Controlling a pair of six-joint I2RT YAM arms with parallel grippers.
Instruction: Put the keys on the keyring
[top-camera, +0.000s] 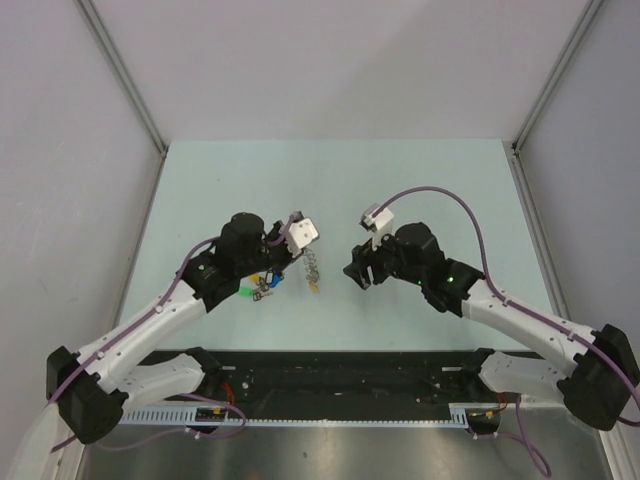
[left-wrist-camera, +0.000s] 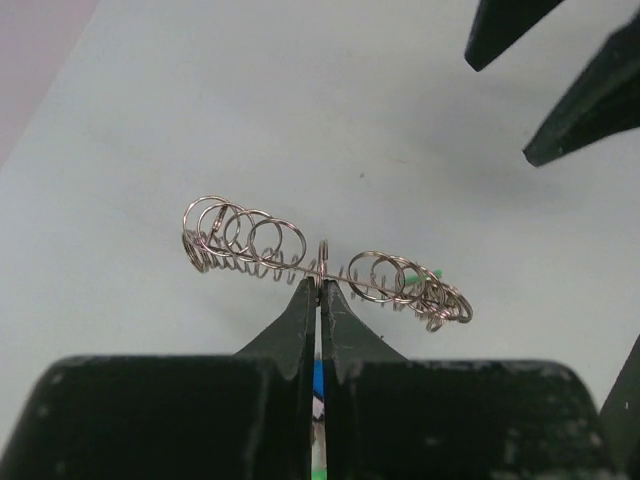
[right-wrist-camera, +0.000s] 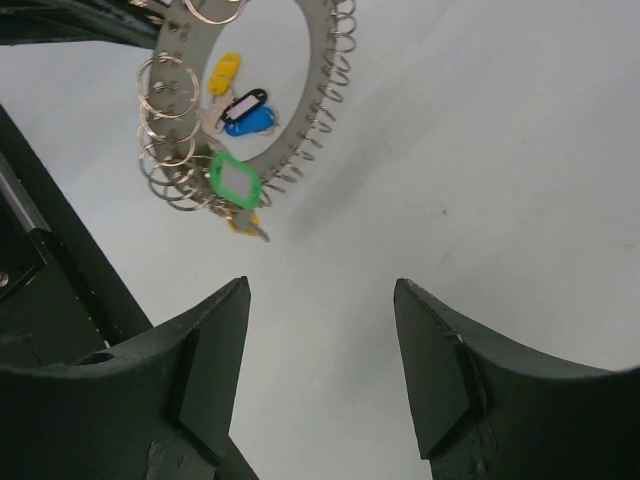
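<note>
**Left arm holds keyring off the desk as right arm waits open-handed**

The left fingers (left-wrist-camera: 312, 312) are pinched fully shut on the rim of the keyring (right-wrist-camera: 320, 60). They hold it on edge above the pale desk (top-camera: 400, 180), near the middle of the desk, between the two arms. In the left wrist view the ring shows edge-on, with small wire split rings bunched to either side of the grip.

The right fingers (right-wrist-camera: 212, 335) stand wide apart with nothing between them. They point at the ring from close by, without touching it.

The keys (top-camera: 264, 285) lie in a small cluster on the desk just beside the left arm's wrist, on its near side. Seen from the right wrist, a yellow tag (right-wrist-camera: 225, 72), a black tag (right-wrist-camera: 245, 103) and a blue tag (right-wrist-camera: 254, 123) show through the ring's opening. A green tag (right-wrist-camera: 235, 180) overlaps the ring's lower band; whether it hangs from the ring cannot be told.
</note>
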